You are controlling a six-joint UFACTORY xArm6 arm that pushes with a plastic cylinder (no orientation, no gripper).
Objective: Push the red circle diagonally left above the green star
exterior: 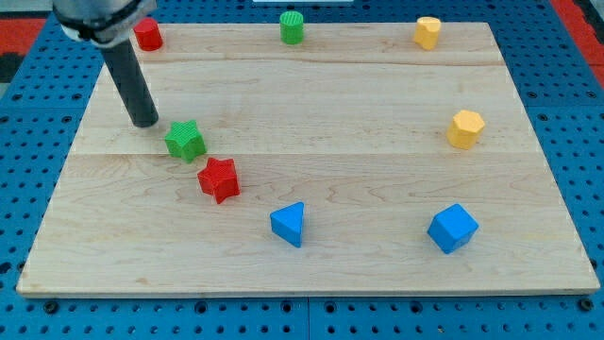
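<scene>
The red circle [147, 35] stands at the board's top left corner, partly behind the arm. The green star [186, 140] lies left of the middle of the board. My tip [144, 122] rests on the board just to the upper left of the green star, a small gap apart from it, and well below the red circle. A red star [219, 178] lies just to the lower right of the green star.
A green cylinder [293, 27] stands at the top middle. A yellow block [427, 32] is at the top right and a yellow hexagon [465, 128] at the right. A blue triangle [289, 224] and a blue cube [452, 228] lie near the bottom. The wooden board [377, 94] ends in a blue pegboard surround.
</scene>
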